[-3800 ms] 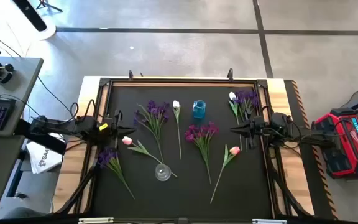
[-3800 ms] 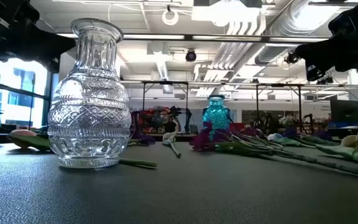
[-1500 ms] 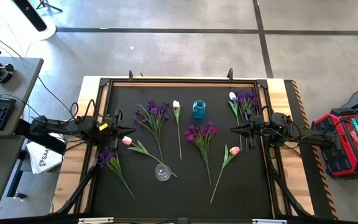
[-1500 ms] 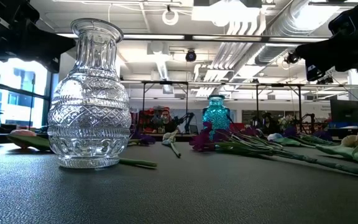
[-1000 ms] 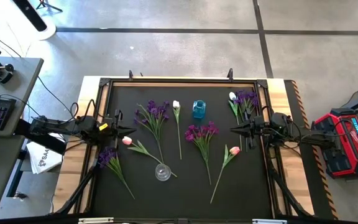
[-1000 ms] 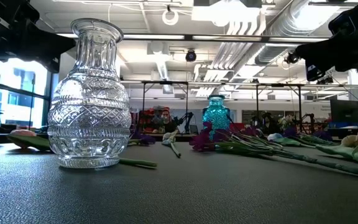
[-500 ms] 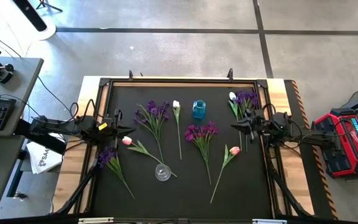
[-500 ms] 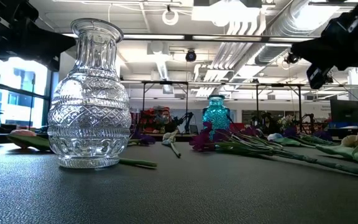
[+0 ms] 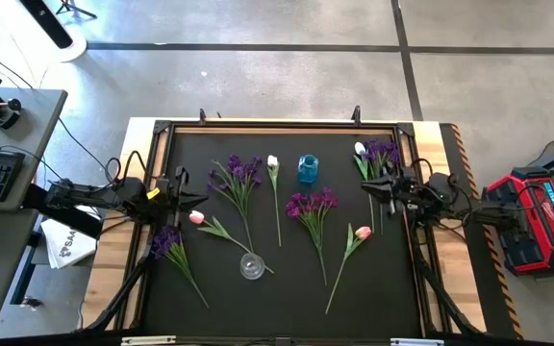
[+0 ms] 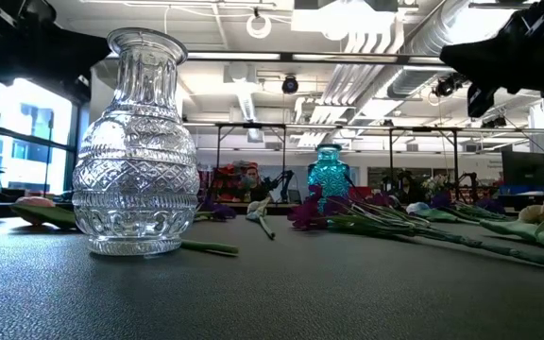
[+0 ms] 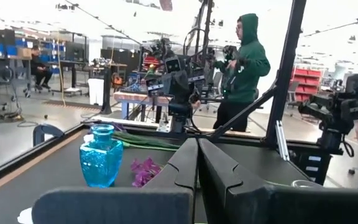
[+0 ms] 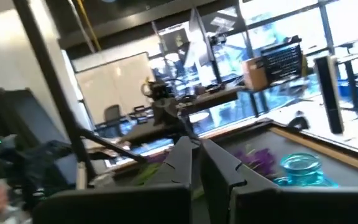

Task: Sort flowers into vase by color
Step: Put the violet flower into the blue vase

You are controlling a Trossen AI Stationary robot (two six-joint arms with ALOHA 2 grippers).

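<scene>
Tools both pressed shut and empty: right tool (image 9: 365, 185) above purple flowers (image 9: 381, 152), left tool (image 9: 200, 199) near table edge.

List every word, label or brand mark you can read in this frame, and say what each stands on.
"SAA": dark print on the white sheet on the floor by the table's left edge; the letters after it are unreadable.
Pale label on the red case on the floor at right: too small to read.
Clear vase and blue vase: no text.

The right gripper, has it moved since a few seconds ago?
Yes. In the high view the right gripper has shifted toward the table's far edge, nearer the purple flowers in the far right corner.
</scene>
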